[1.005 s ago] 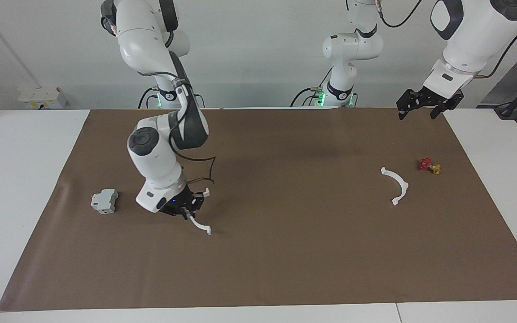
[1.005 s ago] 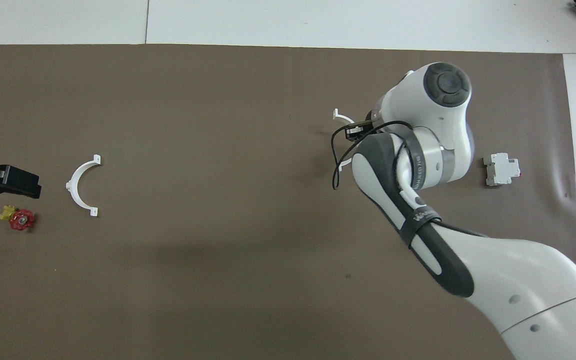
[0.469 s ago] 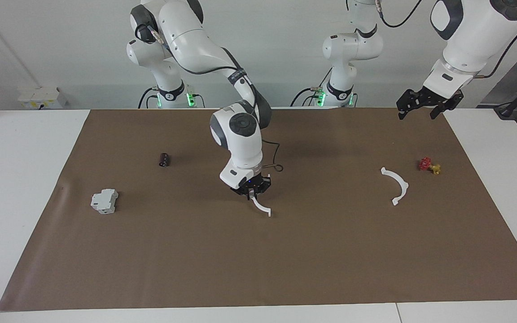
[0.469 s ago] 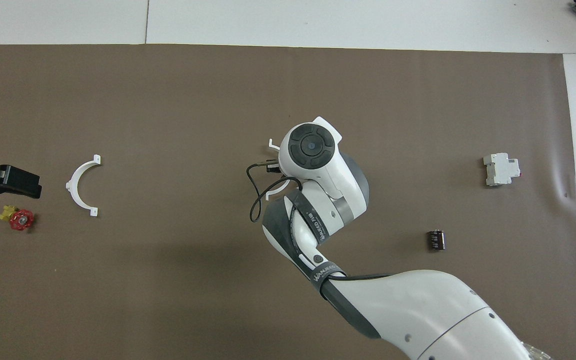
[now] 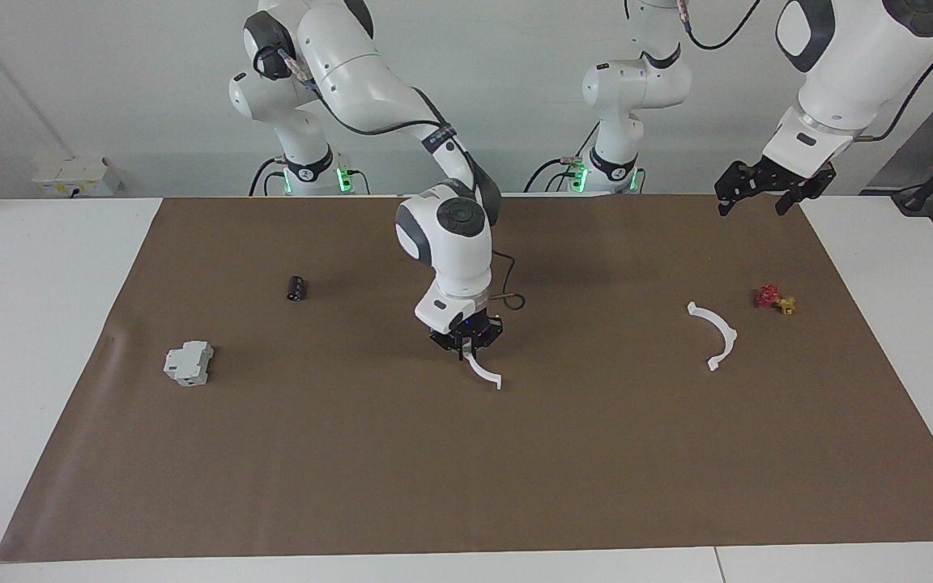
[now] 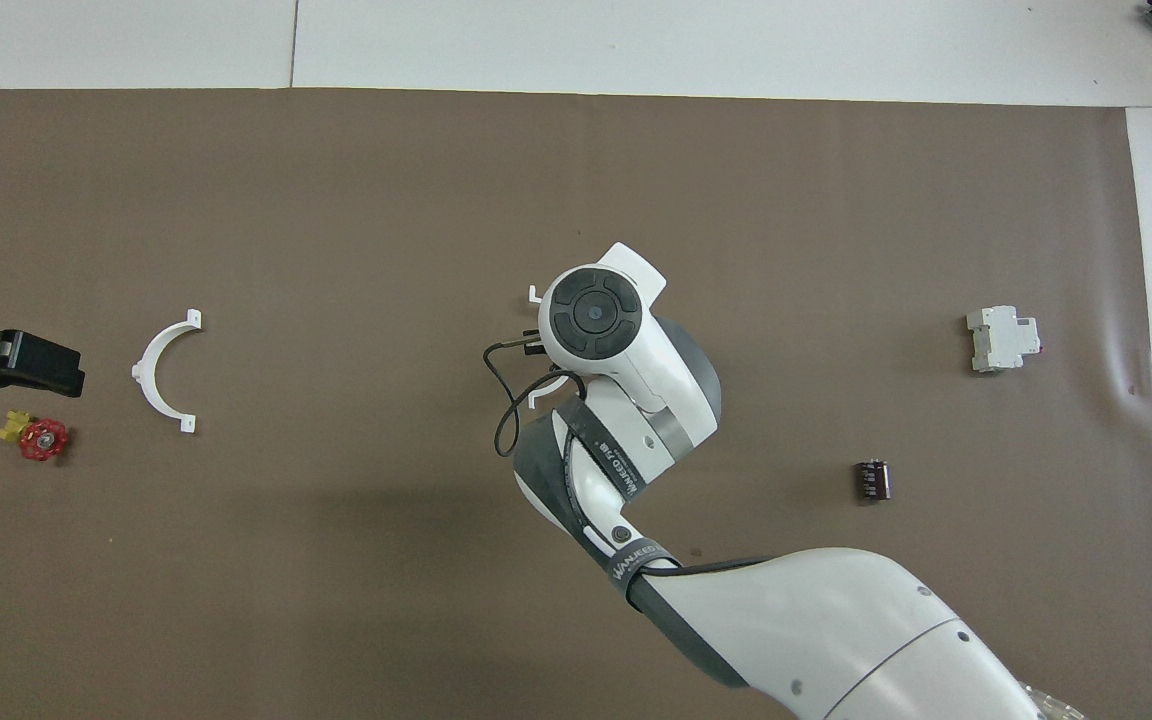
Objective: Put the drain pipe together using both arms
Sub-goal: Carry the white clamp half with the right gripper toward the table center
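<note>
One white half-ring (image 5: 484,374) is hanging over the middle of the brown mat (image 5: 466,486), pinched tight in the right gripper (image 5: 466,346). The other half-ring (image 5: 713,334) is lying on the mat near the red-and-yellow valve (image 5: 774,299). The left gripper (image 5: 762,197) is waiting with jaws wide, above the mat's edge.

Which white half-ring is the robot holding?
The half-ring in the right hand, over the mat's middle. The other half-ring lies loose beside the red-and-yellow valve.
</note>
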`<state>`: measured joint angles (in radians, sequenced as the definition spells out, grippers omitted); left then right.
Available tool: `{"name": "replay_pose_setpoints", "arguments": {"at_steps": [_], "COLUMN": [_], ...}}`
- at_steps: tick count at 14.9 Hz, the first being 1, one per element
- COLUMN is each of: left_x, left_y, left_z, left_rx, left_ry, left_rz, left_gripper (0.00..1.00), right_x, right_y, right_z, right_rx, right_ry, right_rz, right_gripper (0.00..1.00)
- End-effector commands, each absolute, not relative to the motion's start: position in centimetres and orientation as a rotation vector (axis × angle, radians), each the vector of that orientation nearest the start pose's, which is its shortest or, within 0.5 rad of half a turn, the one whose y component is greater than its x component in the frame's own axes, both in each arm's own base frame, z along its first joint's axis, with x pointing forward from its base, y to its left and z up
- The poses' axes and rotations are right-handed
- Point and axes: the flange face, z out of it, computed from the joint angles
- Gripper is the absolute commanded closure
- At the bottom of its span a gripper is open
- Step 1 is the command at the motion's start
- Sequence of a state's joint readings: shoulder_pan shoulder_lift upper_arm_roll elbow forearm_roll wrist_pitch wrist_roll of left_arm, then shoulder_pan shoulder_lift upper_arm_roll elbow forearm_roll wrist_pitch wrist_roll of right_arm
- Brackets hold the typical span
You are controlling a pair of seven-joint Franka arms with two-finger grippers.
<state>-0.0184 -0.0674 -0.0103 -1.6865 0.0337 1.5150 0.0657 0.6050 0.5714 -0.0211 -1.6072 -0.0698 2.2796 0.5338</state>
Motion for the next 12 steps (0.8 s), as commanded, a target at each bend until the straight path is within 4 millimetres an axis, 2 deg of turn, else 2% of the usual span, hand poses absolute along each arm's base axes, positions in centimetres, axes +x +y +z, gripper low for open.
{"name": "replay_pose_setpoints", "arguments": {"at_steps": [1, 5, 9, 12], "left_x": [52.23, 52.2, 52.21, 52.22], "left_y": [-1.08, -0.91, -0.74, -0.74], "left_z": [60.78, 60.8, 60.74, 60.74], "left_rx": [-3.1, -3.101, -3.101, -3.101], "left_ry": [0.164, 0.161, 0.157, 0.157], "left_rz": [0.142, 0.14, 0.14, 0.14], "left_gripper": [0.0, 0.0, 0.0, 0.0], "right_x": [58.2, 58.19, 57.45, 57.41], "right_y": [38.6, 38.61, 39.04, 39.02], "right_z": [30.18, 30.12, 29.69, 29.62], "right_rx": [-3.146, -3.142, -3.137, -3.14], "right_ry": [-0.223, -0.213, -0.1, -0.104], "right_rz": [-0.205, -0.209, -0.211, -0.212], "right_gripper": [1.0, 1.0, 1.0, 1.0]}}
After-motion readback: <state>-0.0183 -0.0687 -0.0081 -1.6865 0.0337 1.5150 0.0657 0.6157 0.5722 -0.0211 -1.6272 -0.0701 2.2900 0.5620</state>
